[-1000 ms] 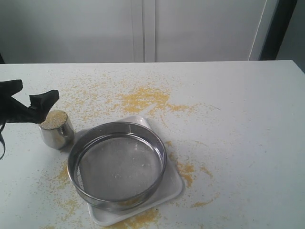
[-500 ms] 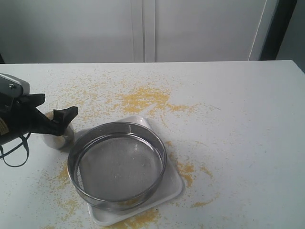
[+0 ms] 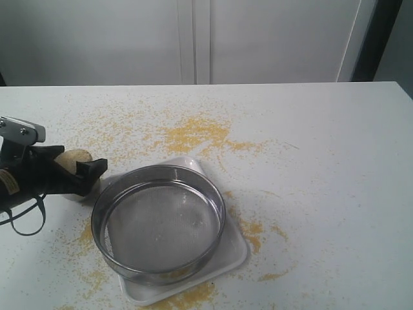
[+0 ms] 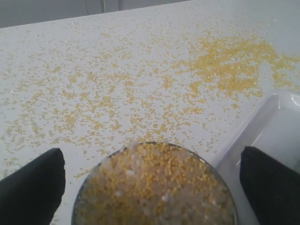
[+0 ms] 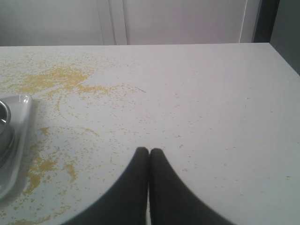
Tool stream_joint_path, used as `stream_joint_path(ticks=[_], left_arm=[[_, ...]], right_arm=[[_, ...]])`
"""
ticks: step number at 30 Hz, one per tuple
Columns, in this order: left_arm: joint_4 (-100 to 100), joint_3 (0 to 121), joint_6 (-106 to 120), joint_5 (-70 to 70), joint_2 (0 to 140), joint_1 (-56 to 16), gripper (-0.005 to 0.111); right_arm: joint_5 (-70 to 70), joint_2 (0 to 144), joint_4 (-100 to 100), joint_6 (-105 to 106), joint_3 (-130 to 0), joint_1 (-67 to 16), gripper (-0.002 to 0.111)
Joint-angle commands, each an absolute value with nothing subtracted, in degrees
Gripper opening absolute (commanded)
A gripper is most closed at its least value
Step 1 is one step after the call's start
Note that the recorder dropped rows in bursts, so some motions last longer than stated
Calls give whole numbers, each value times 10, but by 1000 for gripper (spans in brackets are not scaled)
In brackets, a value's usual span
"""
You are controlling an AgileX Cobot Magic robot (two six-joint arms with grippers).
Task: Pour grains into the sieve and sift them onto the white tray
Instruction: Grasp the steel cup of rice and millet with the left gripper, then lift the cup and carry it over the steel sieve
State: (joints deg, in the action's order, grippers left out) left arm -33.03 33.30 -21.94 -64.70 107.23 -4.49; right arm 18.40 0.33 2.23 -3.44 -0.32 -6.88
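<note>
A small steel cup (image 3: 77,187) heaped with yellow and pale grains (image 3: 73,157) stands left of the sieve (image 3: 159,226). The wide round sieve sits on the white tray (image 3: 233,253), with only a few specks on its mesh. My left gripper (image 3: 74,165) is open, one black finger on either side of the cup. In the left wrist view the grains (image 4: 154,187) fill the cup between the fingers (image 4: 33,187), with a gap on each side. My right gripper (image 5: 149,151) is shut on nothing over bare table and does not show in the exterior view.
Spilled yellow grains (image 3: 193,132) lie scattered on the white table behind the tray and around its edges (image 3: 251,229). A tray corner (image 4: 276,126) shows beside the cup in the left wrist view. The tray's end (image 5: 18,122) appears in the right wrist view.
My left gripper has come in from the left and dropped lower, so its open fingers now straddle the cup. The sieve, the tray and the right gripper have not moved.
</note>
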Motion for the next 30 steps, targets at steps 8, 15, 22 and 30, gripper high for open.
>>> stream_joint_path(ticks=[8,15,22,30], left_arm=[[-333,335,-225,-648,1108,-47,105],[-308,335,-218,-649,1132,-47,105],[-282,335,-198,-649,1143,-47,105],[-268,335,-191,-668,1143,-47,103]], right_arm=[[179,0,17,-37,0,-70,0],[179,0,17,-37,0,-70,0],[179,0,17,-37,0,-70,0],[179,0,17,-37,0,-70,0]])
